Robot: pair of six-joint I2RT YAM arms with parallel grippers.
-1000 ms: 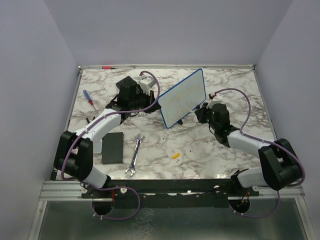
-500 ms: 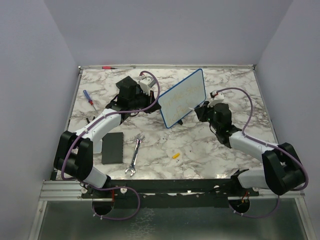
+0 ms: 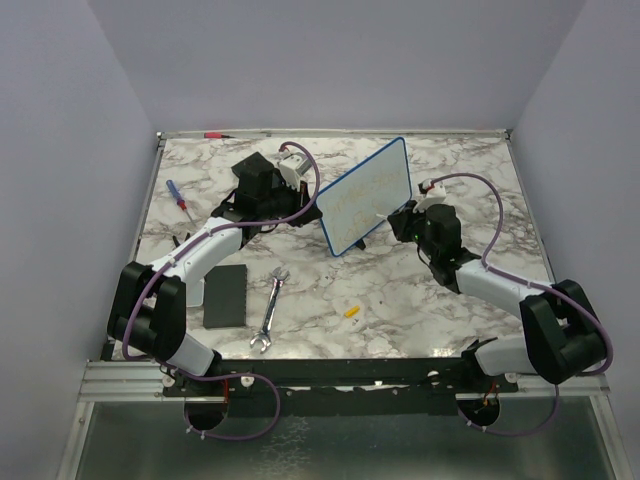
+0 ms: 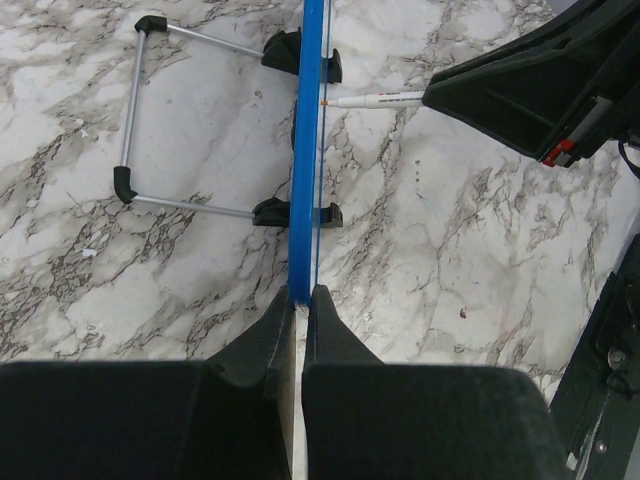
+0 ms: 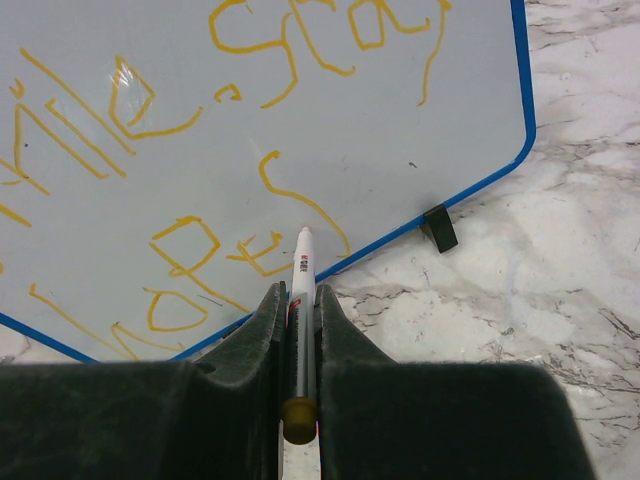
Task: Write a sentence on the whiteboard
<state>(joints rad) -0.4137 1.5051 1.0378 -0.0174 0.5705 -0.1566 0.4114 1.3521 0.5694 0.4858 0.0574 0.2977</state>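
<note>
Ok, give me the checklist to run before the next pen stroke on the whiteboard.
1. Left gripper shut on the whiteboard edge: ok.
2. Right gripper shut on the marker: ok.
3. Marker tip against the board face: ok, left wrist view shows contact.
4. Board's black feet on the table: ok.
5. Bare white right of the tip for more of the sentence: ok.
6. Ink left in marker: cannot tell.

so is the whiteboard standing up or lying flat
Upright: the whiteboard stands on its black feet, left gripper shut on its edge.
</note>
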